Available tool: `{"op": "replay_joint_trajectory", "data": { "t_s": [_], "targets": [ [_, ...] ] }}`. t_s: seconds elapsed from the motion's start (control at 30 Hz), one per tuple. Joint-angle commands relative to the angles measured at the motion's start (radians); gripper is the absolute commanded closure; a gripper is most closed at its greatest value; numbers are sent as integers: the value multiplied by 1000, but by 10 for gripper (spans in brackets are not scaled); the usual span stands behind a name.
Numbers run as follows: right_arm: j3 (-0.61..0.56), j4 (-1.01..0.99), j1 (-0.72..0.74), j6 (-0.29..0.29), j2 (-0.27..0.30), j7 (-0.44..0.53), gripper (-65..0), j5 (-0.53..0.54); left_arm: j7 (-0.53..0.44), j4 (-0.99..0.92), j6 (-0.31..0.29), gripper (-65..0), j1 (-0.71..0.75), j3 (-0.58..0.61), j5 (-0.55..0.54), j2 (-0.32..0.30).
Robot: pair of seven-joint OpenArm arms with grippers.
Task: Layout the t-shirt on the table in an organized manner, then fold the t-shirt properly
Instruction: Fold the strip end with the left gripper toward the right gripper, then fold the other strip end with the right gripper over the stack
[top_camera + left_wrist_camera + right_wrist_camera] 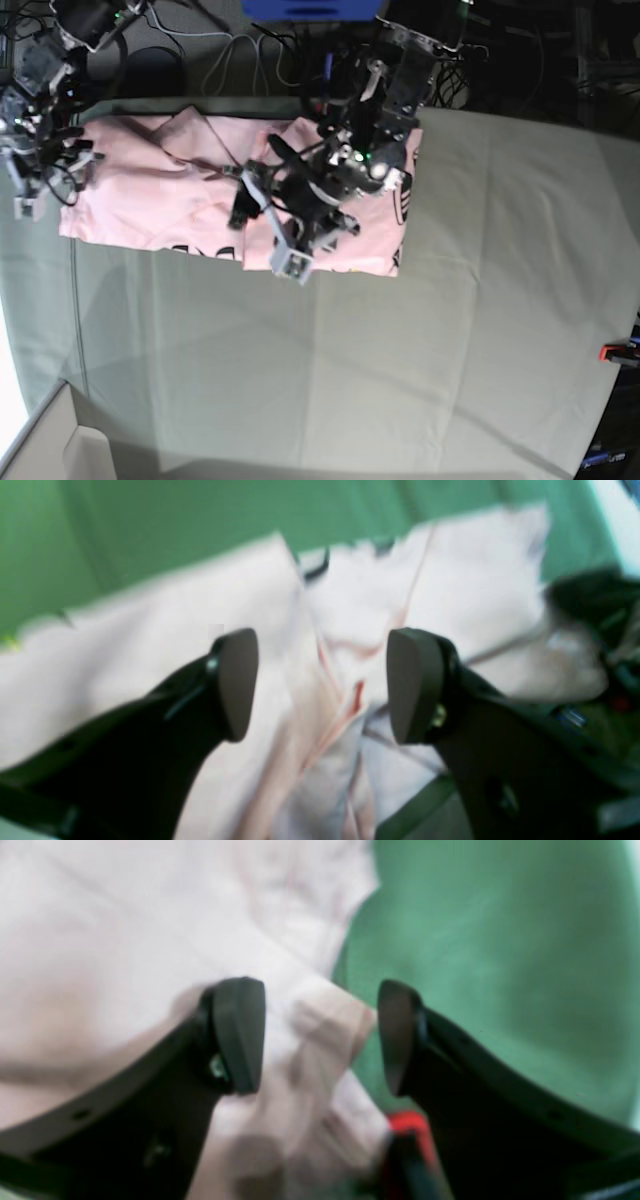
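Only the base view shows the whole t-shirt [200, 190], lying rumpled at the upper left of the tabletop [450, 300]. Both wrist views are blurred, its lettering barely legible. The left hand [322, 685] and right hand [320, 1035] are spread, holding nothing, above pink folds.

Beyond the far edge of the tabletop lies a dark floor strewn with loose cables [215, 45] — grey and black, looping across each other. A blue box [312, 8] sits at the top of the base view, cut off by the frame. Dark equipment [540, 55] crowds the far right corner, too dim to make out. At the near left corner stands a pale cardboard box [48, 440] — open-topped, brightly lit from the left.
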Motion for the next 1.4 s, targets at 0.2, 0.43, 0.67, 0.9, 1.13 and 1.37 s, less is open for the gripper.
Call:
{"op": "replay_joint_trajectory", "data": {
  "t_s": [0.2,0.43,0.67,0.9,1.13,1.37],
  "targets": [
    [-4,-64,3,3,28,18,-361,10,-23,170,-3,-389,26,-15,-8,-87],
    [-7,-63,-24,3,-9,18,-326,11,-26,220,-11,-391,124,-286,-8,-153],
    [-7,-66,-9,3,-27,19,0,11,-23,211,-14,-391,147,-609,-9,-153],
    [1,-6,8,3,-32,18,0,14,-23,209,-14,-391,147,-782,-9,-154],
    [-4,287,-47,3,-141,18,0,14,-21,209,-14,-391,149,-877,-9,-154],
    [-79,473,-93,3,-181,3,0,13,-21,209,-14,-390,149,-903,-9,-184]
  ]
}}
